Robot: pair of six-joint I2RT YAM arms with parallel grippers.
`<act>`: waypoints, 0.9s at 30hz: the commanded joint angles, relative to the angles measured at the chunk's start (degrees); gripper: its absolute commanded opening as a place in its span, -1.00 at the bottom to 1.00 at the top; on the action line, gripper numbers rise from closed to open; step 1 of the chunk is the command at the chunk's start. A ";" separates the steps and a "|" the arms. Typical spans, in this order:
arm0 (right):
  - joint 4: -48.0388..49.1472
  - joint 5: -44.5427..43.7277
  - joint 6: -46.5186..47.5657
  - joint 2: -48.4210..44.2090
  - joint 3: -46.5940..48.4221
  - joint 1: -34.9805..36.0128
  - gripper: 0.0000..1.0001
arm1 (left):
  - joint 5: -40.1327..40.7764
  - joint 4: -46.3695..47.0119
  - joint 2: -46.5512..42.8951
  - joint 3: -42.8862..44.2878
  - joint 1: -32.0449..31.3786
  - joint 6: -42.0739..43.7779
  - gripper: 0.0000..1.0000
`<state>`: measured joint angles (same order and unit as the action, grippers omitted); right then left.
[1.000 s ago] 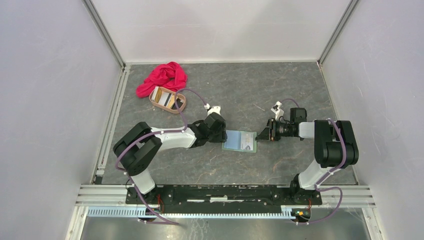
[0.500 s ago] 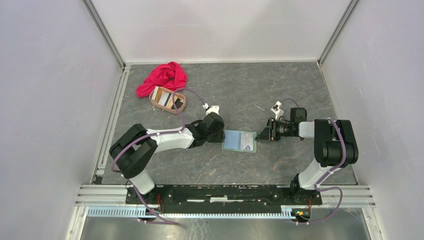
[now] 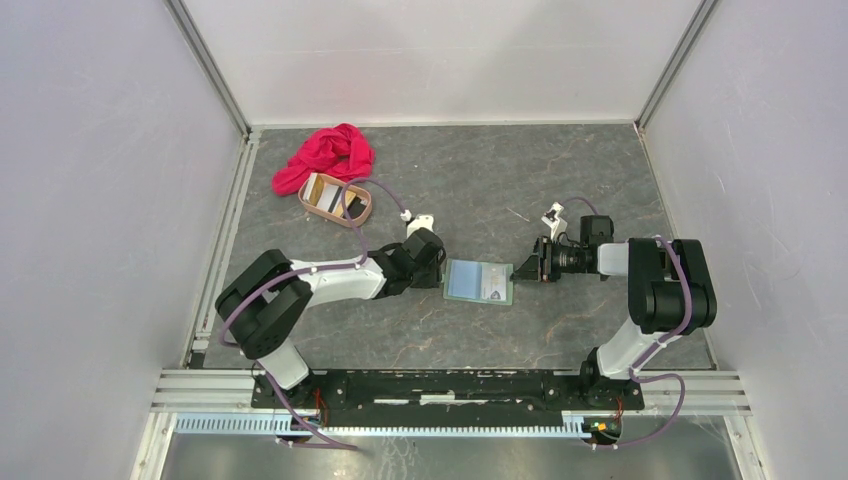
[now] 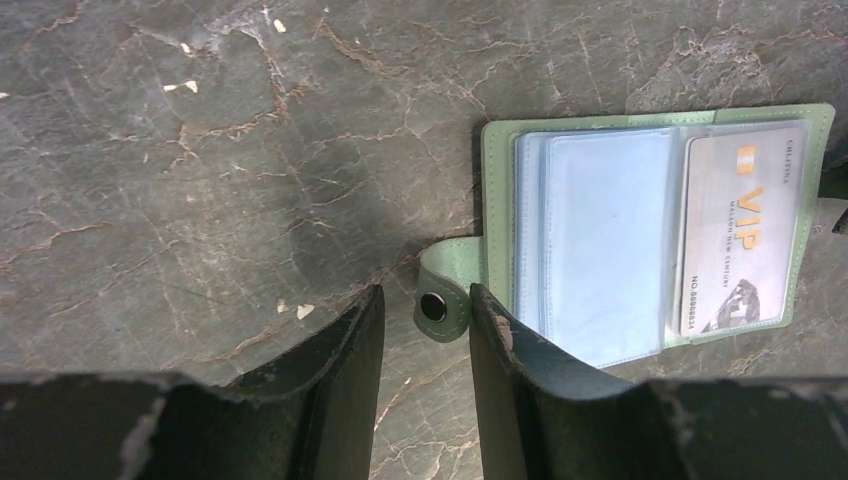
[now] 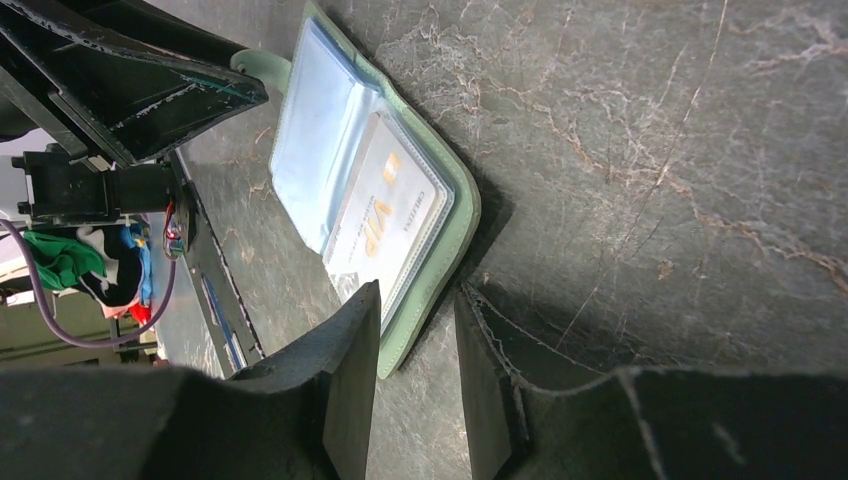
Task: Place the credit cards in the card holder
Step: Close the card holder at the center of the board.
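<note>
Cloth point(image 3: 325, 155), bright pink, lies well beyond your left claw point(image 4: 427, 292), and the tan tray point(image 3: 362, 212) touching it holds several cards point(image 3: 322, 190). Your left claw sits low on the surface point(image 3: 500, 180), jaws apart, with the snap tab point(image 4: 440, 305) lying between them, close against one finger. Just ahead of that claw the green wallet point(image 4: 600, 240) lies open and flat, a pale VIP card point(image 4: 745, 235) tucked in its farther pocket. Your right claw point(image 5: 416, 292) meets it from the opposite side, jaws apart, the wallet's rim in the gap.
</note>
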<state>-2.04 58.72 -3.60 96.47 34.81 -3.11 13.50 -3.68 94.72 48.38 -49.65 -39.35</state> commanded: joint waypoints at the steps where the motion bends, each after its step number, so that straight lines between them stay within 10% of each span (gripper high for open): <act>1: -0.06 -0.01 1.27 0.70 1.05 0.21 -0.20 | 2.90 -0.06 -2.63 -0.15 -0.02 1.29 -0.14; 15: 0.00 0.08 1.40 0.78 1.10 0.74 -0.20 | 1.73 1.04 -3.15 -0.38 1.80 2.23 -0.25; 27: 0.01 -0.95 1.34 0.96 0.79 0.82 -0.21 | -7.05 8.23 -3.74 -3.72 4.22 1.30 -0.92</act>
<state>-2.02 59.00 -3.55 96.62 34.81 -2.70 10.35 -1.02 93.12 45.76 -46.48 -39.33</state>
